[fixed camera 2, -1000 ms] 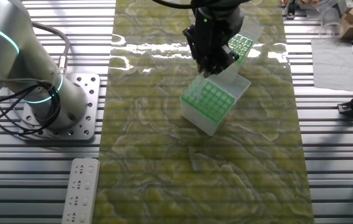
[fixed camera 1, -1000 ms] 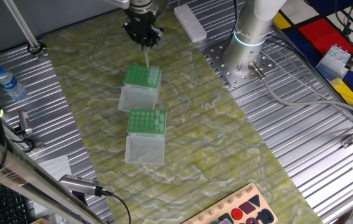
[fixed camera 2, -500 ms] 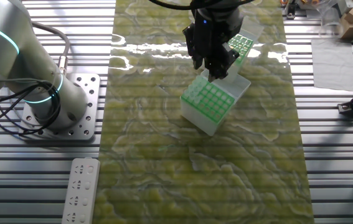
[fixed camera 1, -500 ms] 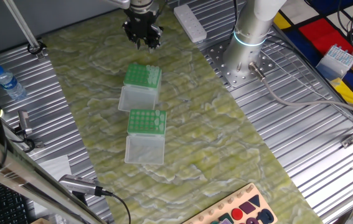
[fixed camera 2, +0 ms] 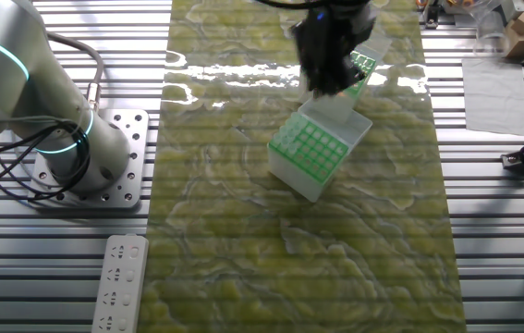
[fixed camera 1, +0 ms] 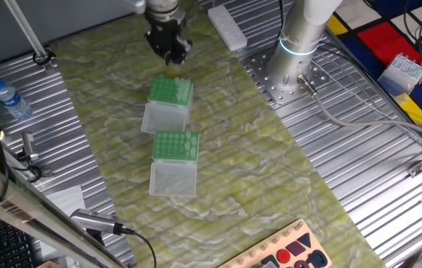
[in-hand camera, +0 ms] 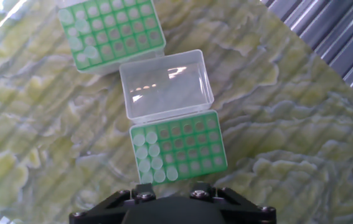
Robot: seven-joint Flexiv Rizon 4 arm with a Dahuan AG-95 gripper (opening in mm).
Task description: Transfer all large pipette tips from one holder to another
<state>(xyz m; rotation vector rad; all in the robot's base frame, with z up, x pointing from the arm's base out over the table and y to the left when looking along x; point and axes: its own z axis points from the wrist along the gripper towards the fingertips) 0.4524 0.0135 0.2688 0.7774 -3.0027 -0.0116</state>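
Two green-topped holders stand in line on the mat, each with its clear lid (in-hand camera: 167,84) folded open. Whitish large pipette tips (in-hand camera: 149,157) fill the left columns of the holder (in-hand camera: 185,146) nearest my hand. That holder (fixed camera 1: 167,92) also shows from the side, with tips (fixed camera 1: 185,90) along one edge. The second holder (fixed camera 1: 176,145) has a few tips (in-hand camera: 80,38) at its left. My gripper (fixed camera 1: 169,50) hangs above and beyond the first holder, open, with nothing between its fingers. It is blurred in the other fixed view (fixed camera 2: 331,57). Only its black housing (in-hand camera: 170,208) shows in the hand view.
The silver arm base (fixed camera 1: 300,37) is bolted to the ribbed table right of the mat. A white power strip (fixed camera 1: 227,28) lies to the right of the gripper. A water bottle (fixed camera 1: 10,99) stands at the left. A board with coloured shapes (fixed camera 1: 289,253) sits at the mat's front.
One second ago my gripper held a tip down in the first holder. It has since let go and shifted a little, leaving the tip in the holder.
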